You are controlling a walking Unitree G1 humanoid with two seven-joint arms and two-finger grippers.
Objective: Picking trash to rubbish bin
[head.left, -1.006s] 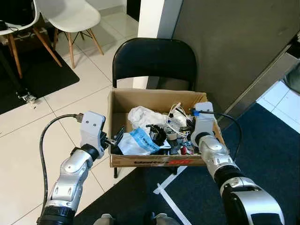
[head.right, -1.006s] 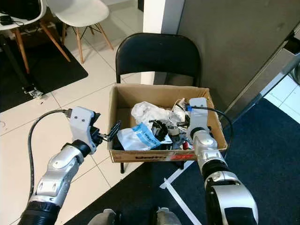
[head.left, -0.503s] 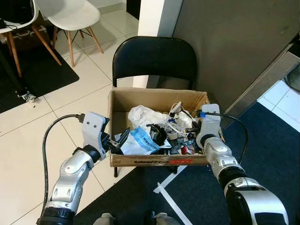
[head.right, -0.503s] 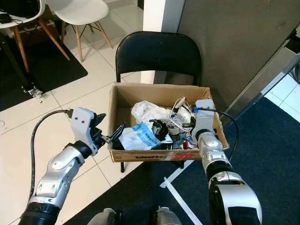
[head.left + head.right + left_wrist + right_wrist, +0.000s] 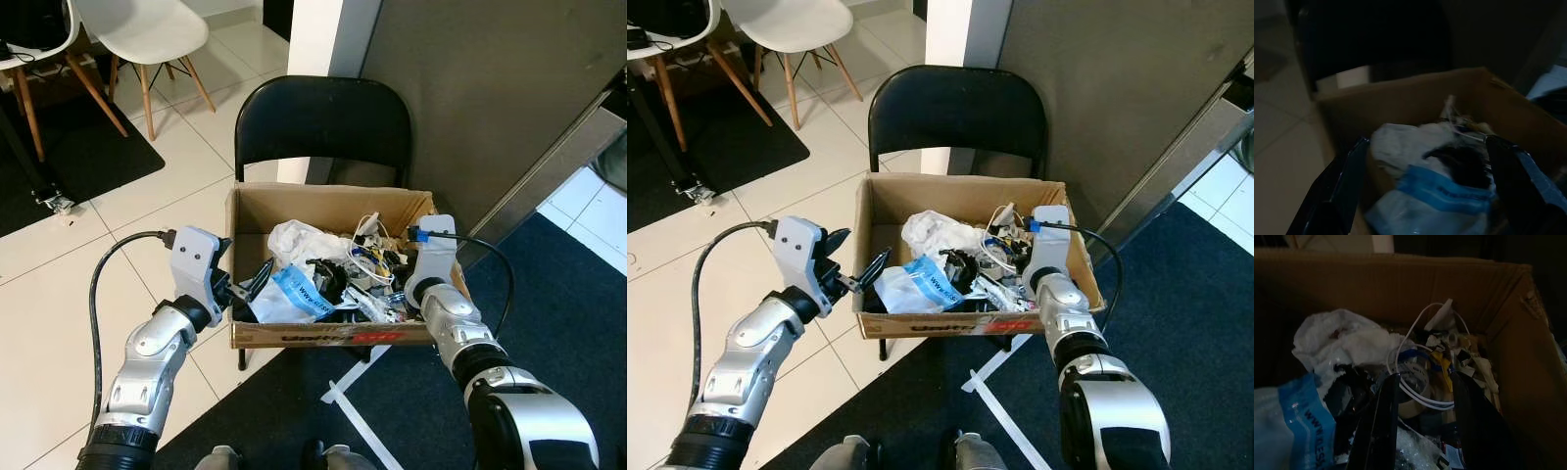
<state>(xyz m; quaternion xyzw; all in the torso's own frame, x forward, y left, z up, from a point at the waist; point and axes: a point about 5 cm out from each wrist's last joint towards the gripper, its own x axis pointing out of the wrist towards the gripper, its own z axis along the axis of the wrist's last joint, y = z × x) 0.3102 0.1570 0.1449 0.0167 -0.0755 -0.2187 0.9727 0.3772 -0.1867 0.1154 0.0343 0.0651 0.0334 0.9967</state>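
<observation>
A cardboard box [image 5: 328,335] full of trash stands on a black folding chair [image 5: 323,122]. Inside lie a blue-and-white bag [image 5: 299,292], a crumpled white bag [image 5: 299,240], a white cable [image 5: 1420,357] and black scraps. My left gripper [image 5: 251,286] is open at the box's left wall, and in the left wrist view its fingers [image 5: 1347,186] frame the blue-and-white bag [image 5: 1444,196]. At the box's right side, my right gripper [image 5: 1423,376] is open over a clear tape roll and wrappers, with nothing held.
White chairs [image 5: 147,39] and a black rug [image 5: 78,157] lie at the back left on pale tiles. A grey wall [image 5: 490,88] rises behind the chair. Dark carpet with a white tape line [image 5: 358,421] runs under the box front, by my feet.
My left gripper has edged right and up to the box's left wall. The right gripper is at about the same place inside the box, and clear wrappers now show at the front right.
</observation>
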